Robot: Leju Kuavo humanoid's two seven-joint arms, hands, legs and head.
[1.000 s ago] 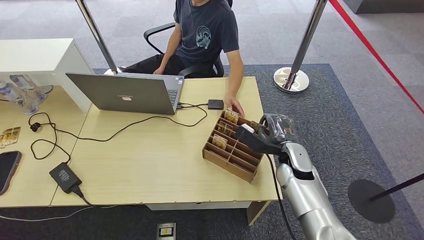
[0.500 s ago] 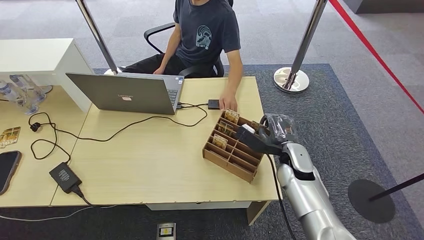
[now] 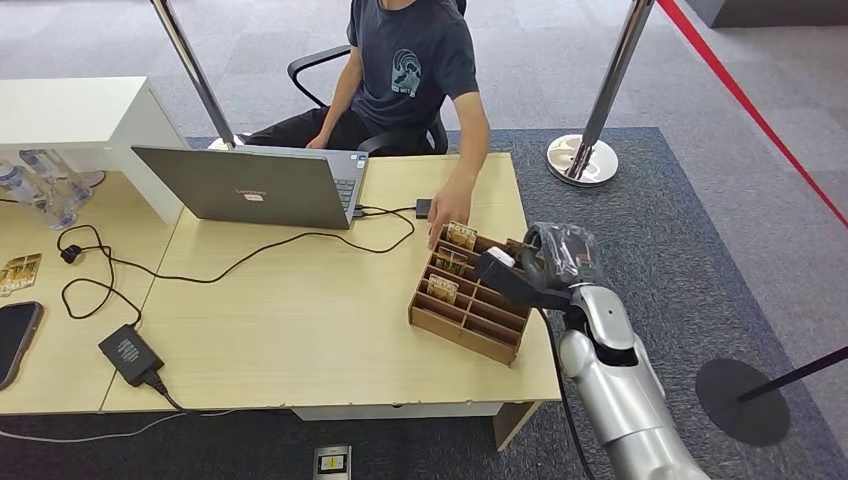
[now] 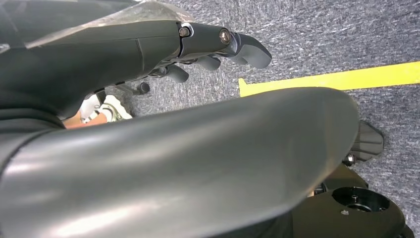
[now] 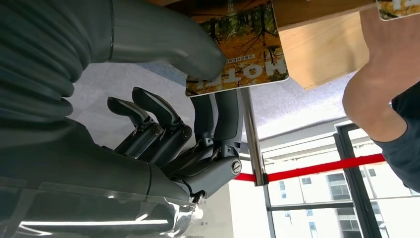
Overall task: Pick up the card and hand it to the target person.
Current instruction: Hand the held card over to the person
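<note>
Desk (image 3: pixel 300 330) of pale wood on grey carpet (image 3: pixel 640 200), right hand (image 5: pixel 163 114) fingers (image 5: pixel 218 119) pinching card (image 5: pixel 237 54), left hand (image 4: pixel 148 54) unclear.

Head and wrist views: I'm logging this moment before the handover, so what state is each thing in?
Right hand: pinches a card between thumb and fingers.
Card: held at the wooden box's edge.
Wooden box: on the table, cards upright in its slots.
Laptop: open.
Person's hand: reaching to the box's far corner.
Left hand: hanging over carpet, holding nothing.
</note>
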